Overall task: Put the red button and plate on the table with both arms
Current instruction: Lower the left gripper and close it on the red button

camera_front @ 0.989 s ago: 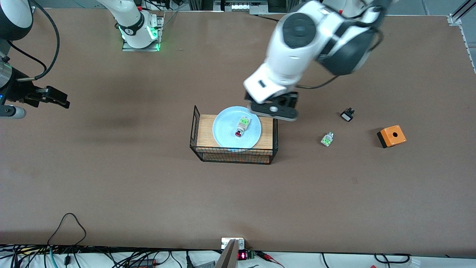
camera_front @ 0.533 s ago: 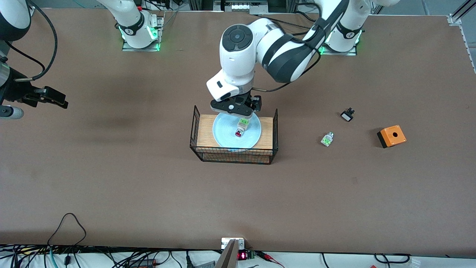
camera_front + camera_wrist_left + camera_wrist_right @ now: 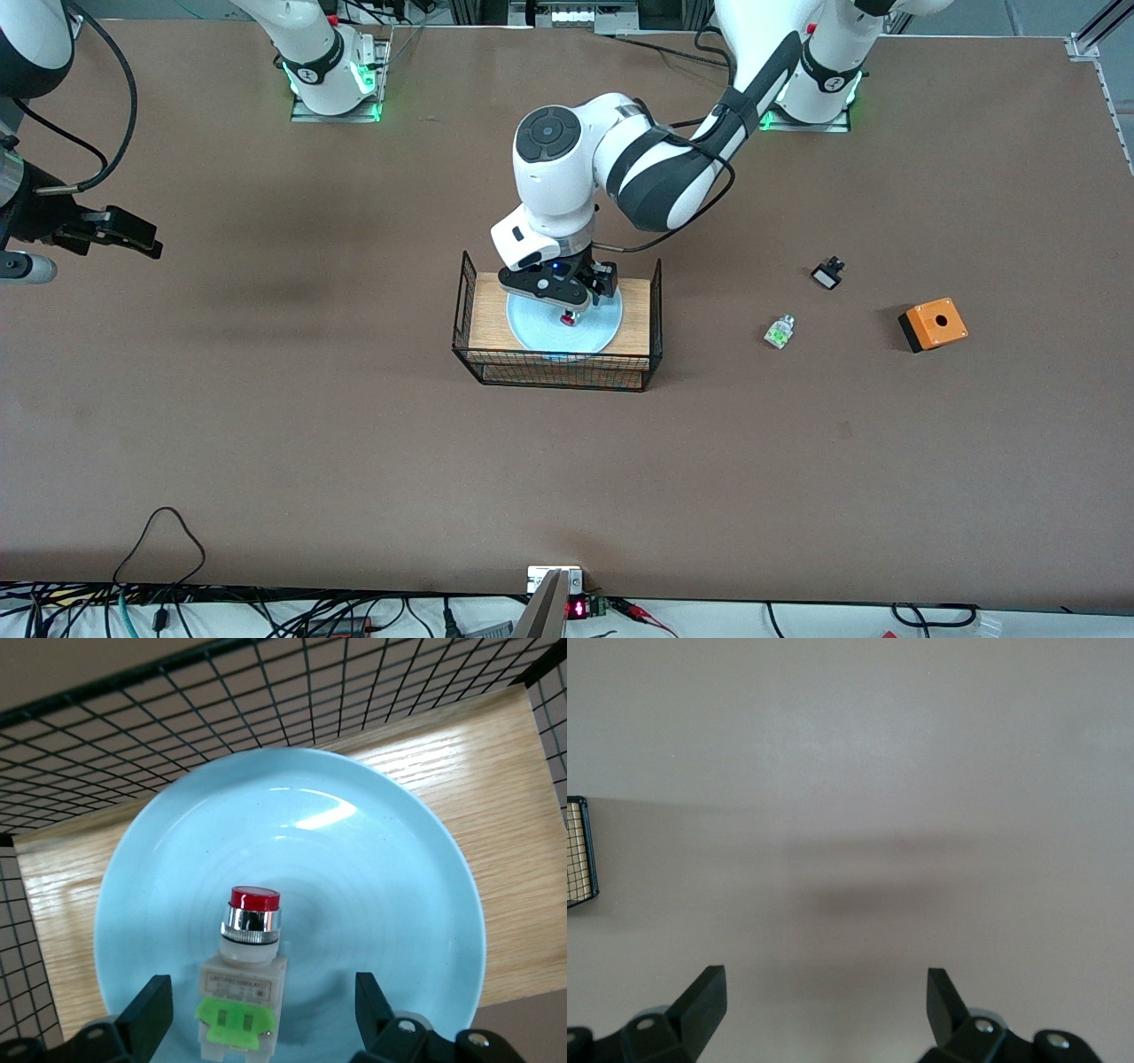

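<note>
Our right gripper (image 3: 133, 237) waits over the worktop (image 3: 266, 425), jaws open and empty. On the rack (image 3: 483, 323), the plate (image 3: 372, 868) carries the button (image 3: 248, 979); our left gripper (image 3: 257, 1023) straddles it, jaws open, not touching.

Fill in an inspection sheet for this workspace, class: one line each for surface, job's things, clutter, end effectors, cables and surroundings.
Surface: brown table, flat and matte.
Job's things: red button lies on the plate; plate sits on the wooden-topped wire rack.
Clutter: green-and-clear part, small black part, orange box, all toward the left arm's end.
End effectors: left end effector open, fingers either side of the button; right end effector open over bare table, waiting.
Cables: bundle along the table edge nearest the front camera.
Surroundings: arm bases, equipment and a metal frame at the table's far edge.
</note>
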{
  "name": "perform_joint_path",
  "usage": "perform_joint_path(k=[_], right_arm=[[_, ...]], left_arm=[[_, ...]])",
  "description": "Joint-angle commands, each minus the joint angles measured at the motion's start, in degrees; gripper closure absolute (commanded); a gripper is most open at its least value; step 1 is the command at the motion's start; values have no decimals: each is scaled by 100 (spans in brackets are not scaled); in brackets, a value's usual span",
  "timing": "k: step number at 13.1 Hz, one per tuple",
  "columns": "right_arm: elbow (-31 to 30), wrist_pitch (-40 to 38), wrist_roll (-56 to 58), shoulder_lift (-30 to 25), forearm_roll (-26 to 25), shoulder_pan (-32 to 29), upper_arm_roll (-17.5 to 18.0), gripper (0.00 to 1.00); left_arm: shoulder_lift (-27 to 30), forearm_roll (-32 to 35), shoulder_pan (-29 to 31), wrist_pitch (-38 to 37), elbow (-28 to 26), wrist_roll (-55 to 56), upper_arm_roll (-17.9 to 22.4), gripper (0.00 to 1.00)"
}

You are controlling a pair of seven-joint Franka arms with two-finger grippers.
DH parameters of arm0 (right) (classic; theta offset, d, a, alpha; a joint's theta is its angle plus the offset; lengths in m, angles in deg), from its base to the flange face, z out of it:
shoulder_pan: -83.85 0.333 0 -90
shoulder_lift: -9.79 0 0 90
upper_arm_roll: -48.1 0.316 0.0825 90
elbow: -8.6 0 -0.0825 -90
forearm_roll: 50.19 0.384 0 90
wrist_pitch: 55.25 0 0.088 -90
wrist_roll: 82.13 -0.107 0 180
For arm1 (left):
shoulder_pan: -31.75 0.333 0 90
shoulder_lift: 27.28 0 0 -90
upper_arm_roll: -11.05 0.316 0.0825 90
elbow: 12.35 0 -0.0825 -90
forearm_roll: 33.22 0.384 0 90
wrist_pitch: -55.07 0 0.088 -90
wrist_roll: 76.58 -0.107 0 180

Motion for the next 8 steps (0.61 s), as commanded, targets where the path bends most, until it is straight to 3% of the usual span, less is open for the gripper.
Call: perform_joint_path(k=[1, 3, 5, 8], right_arm=[[-35, 24, -4, -25, 2, -10, 11, 0], [-35, 24, -4, -25, 2, -10, 11, 0], [-35, 24, -4, -17, 2, -10, 11, 0], [-26, 24, -4, -25, 11, -1, 20, 0]], left_arm=[[-48, 156, -64, -5, 26, -43, 42, 37], [-91, 156, -64, -5, 35, -43, 42, 63], [-92, 156, -64, -22, 35, -43, 33, 80], [31, 139, -38, -66, 78, -8, 25, 86]])
